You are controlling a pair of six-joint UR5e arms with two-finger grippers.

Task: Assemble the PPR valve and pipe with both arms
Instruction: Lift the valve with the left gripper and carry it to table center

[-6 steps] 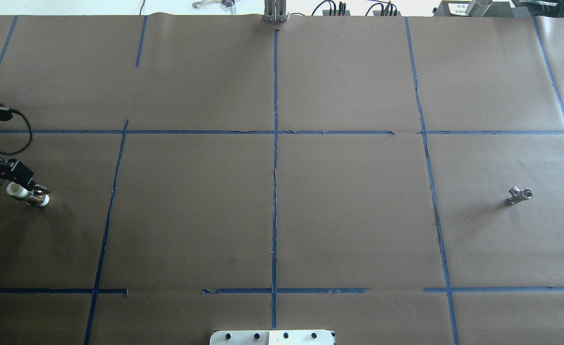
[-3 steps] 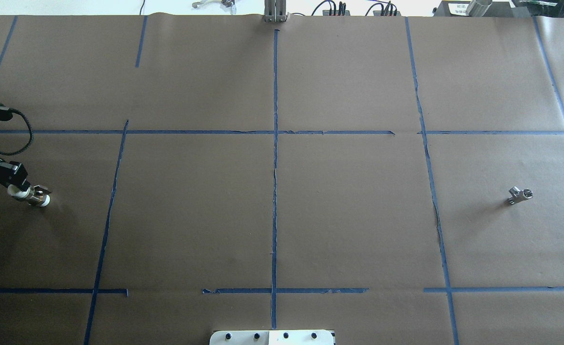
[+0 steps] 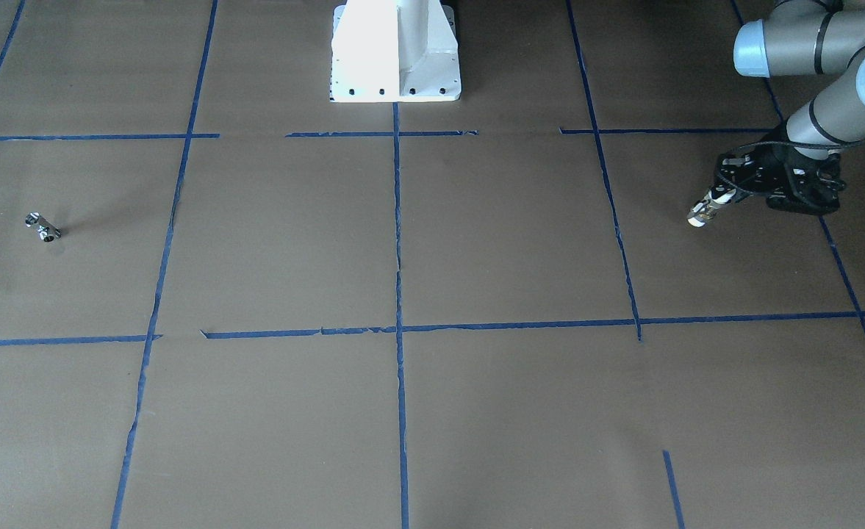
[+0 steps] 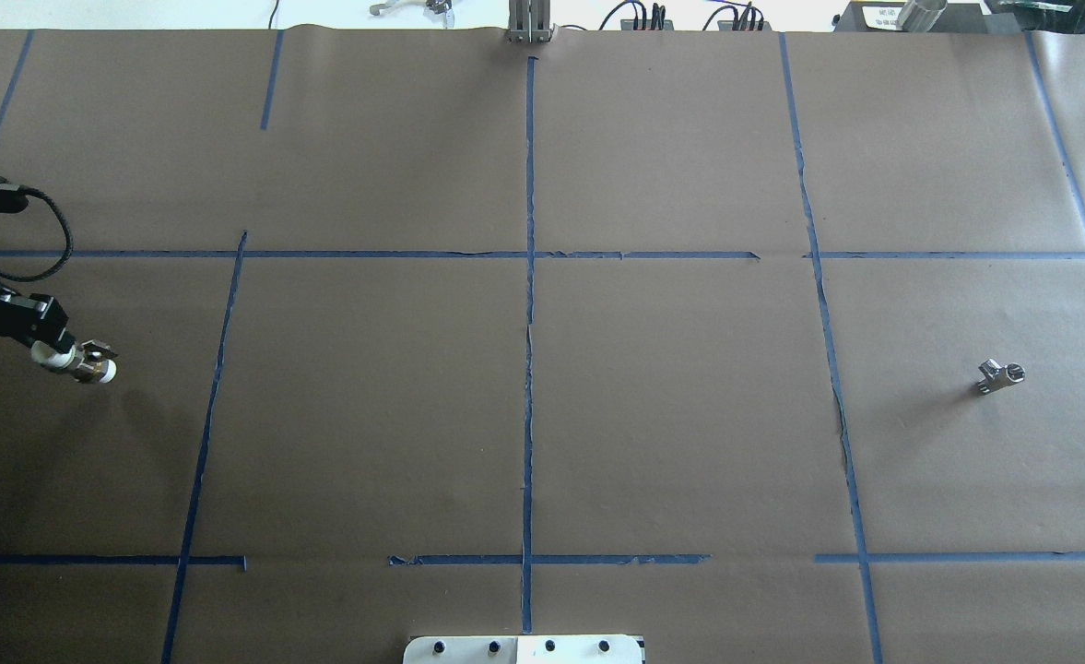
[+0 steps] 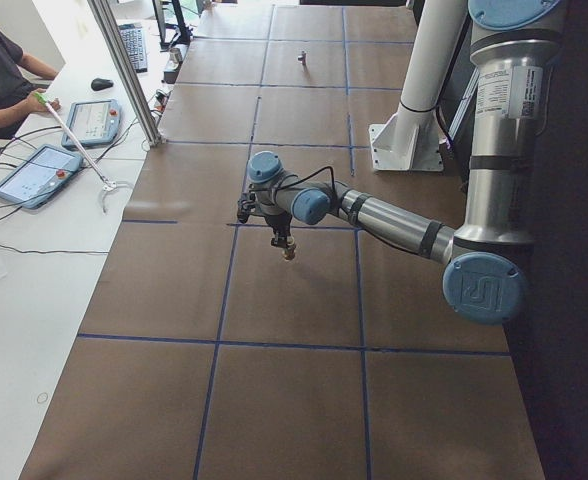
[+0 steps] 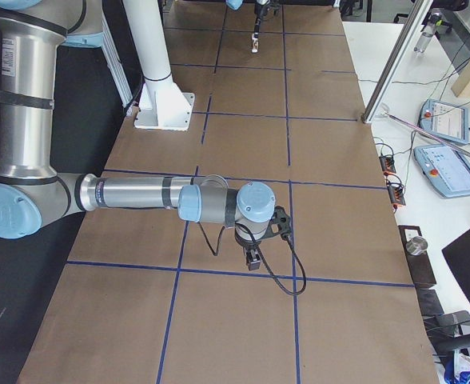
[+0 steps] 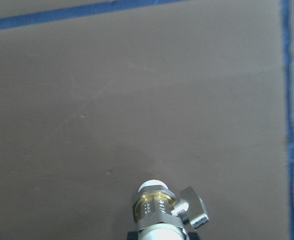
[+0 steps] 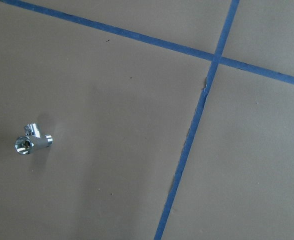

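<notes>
Where blue tape lines cross it, the brown paper-covered table (image 4: 671, 415) is divided into a grid of rectangles. The white pedestal base (image 3: 395, 51) stands at the top centre of the front-facing view. The left arm (image 5: 394, 222) reaches from the right edge of the left-side view to the middle of that frame. The right arm (image 6: 139, 194) extends from the left edge of the right-side view toward the centre of the frame. The left gripper (image 4: 70, 358) sits at the left edge of the overhead view, at mid-height, with its fingers closed on the PPR valve (image 4: 90, 369). One white end of the valve is clamped. The other white end projects beyond the fingertips toward the table and appears clear of the paper. In the left wrist view the valve (image 7: 157, 205) occupies the bottom centre, and its silver lever projects to the right of the brass band. The right gripper (image 6: 252, 260) hangs over the table with nothing visibly in it; whether its fingers are parted cannot be determined. The pipe (image 4: 1000, 375), a shiny silver fitting with an open round end, lies on the paper at the right of the overhead view, at mid-height and well apart from the valve. It appears at the left of the right wrist view (image 8: 32, 142).
</notes>
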